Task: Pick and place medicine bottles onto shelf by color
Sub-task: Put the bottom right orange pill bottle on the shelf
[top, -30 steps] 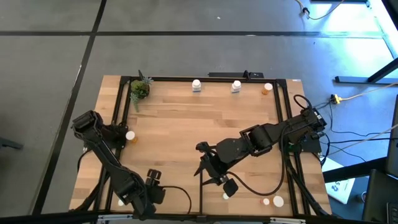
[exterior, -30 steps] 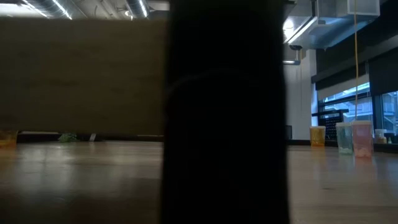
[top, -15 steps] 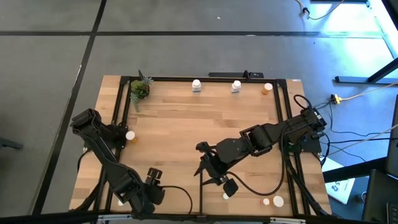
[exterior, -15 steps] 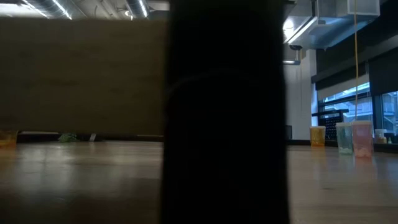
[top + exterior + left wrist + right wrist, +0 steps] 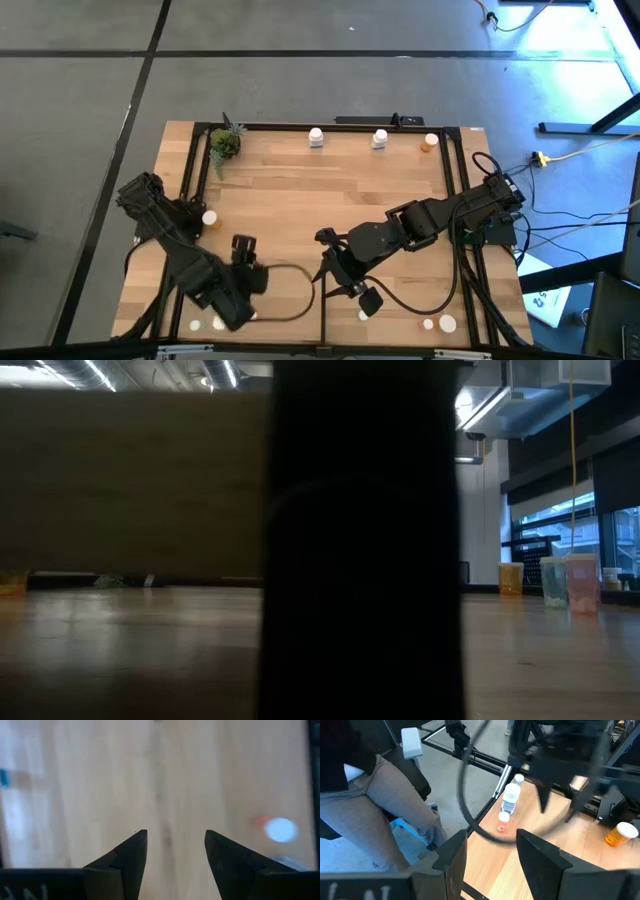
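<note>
**Empty jaws above the shelf**

While my left gripper (image 5: 243, 246) hovers spread and empty at the lower left of the shelf (image 5: 330, 190), my right gripper (image 5: 325, 240) waits parted at lower centre; two white medicine bottles (image 5: 316, 137) stand along the top edge.

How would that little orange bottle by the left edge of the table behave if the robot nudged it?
The orange bottle looks tiny beside the left gripper, so it is probably very light and would skid on the smooth wood. It seems round and capped, so if tipped it would likely roll.
</note>
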Motion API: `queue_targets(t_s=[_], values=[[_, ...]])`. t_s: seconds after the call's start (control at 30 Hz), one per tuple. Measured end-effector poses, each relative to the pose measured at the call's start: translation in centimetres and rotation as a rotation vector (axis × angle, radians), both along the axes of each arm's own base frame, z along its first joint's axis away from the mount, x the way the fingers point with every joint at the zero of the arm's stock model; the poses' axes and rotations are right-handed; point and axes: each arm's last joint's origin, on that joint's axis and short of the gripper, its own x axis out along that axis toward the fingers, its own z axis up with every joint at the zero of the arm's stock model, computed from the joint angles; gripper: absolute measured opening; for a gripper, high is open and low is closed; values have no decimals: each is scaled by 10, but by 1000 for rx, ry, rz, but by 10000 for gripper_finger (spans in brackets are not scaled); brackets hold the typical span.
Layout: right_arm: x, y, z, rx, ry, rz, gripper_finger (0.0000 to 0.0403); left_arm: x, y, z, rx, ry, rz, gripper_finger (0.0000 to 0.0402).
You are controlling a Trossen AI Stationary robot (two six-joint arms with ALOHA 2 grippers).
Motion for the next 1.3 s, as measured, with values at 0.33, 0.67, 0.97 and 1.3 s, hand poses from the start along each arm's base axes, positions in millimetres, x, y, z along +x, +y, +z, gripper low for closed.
queue_targets(t_s=[0.33, 0.67, 0.97, 1.3], values=[[0, 0, 0, 0, -2, 0, 173, -13, 62, 23, 72, -18, 113, 192], [-4, -37, 13, 150, 93, -380, 173, -67, 122, 45, 10, -249, 243, 192], [-44, -98, 28, 321, 288, -930, 173, -86, 139, 31, -77, -359, 278, 192], [-93, -74, 8, 380, 803, -1107, 173, -85, 138, 18, -66, -339, 276, 192]])
